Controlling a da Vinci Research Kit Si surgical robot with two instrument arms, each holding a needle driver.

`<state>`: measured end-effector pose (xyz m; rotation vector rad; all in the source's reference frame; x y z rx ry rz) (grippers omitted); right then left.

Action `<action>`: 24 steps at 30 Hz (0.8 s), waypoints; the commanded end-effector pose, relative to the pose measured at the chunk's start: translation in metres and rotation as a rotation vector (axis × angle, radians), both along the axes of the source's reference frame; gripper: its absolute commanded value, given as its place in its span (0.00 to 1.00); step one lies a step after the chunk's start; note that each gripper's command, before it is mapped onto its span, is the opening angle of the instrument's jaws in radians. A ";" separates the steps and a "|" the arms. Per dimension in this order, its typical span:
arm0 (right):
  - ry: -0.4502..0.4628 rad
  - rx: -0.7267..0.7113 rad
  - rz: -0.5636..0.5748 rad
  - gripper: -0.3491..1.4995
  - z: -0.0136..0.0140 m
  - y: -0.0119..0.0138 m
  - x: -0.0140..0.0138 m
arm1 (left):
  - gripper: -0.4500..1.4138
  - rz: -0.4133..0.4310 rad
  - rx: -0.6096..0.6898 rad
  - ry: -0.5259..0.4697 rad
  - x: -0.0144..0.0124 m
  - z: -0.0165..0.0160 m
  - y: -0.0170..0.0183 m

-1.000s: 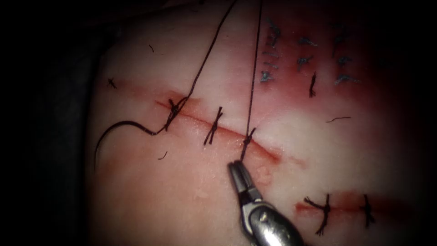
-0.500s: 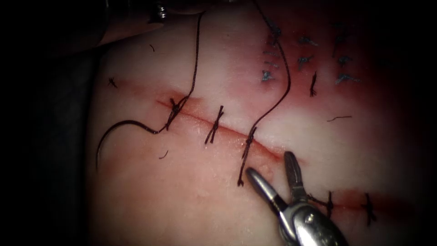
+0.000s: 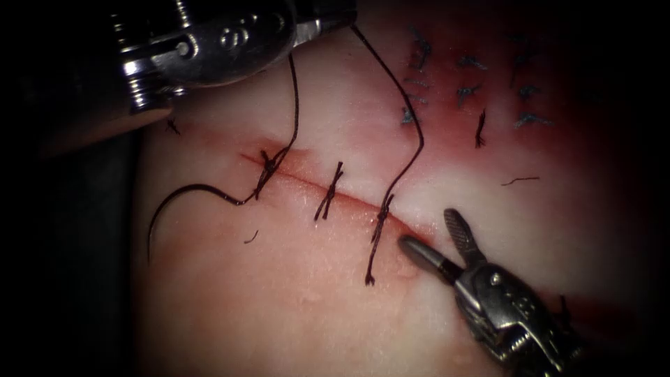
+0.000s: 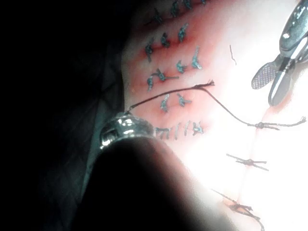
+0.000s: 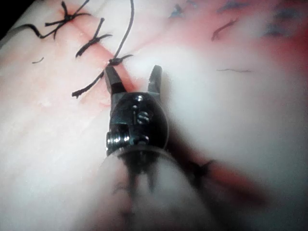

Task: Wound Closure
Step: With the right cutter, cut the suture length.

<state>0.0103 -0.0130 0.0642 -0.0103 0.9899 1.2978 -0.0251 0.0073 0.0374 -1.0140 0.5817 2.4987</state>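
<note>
Endoscope: needle point(image 3: 174, 202) free on tissue point(image 3: 293, 307), far left of right end effector point(image 3: 440, 234).

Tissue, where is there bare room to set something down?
Bare: the broad patch below the cut, between the needle, lying loose on the tissue left of the cut, and the open, empty right hand. Crowded: the knotted stitches along the cut, and above it, where the left hand holds the thread.
</note>
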 end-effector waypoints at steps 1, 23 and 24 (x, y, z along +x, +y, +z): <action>-0.006 -0.007 -0.010 0.68 0.0003 0.0006 0.0008 | 0.05 -0.004 -0.008 -0.002 -0.0004 0.0000 0.0007; -0.119 -0.079 -0.121 0.71 0.0012 0.0038 0.0046 | 0.05 -0.067 -0.070 -0.060 -0.0010 -0.0045 -0.0019; -0.132 -0.093 -0.127 0.75 0.0013 0.0044 0.0051 | 0.05 -0.066 -0.071 -0.062 -0.0010 -0.0045 -0.0020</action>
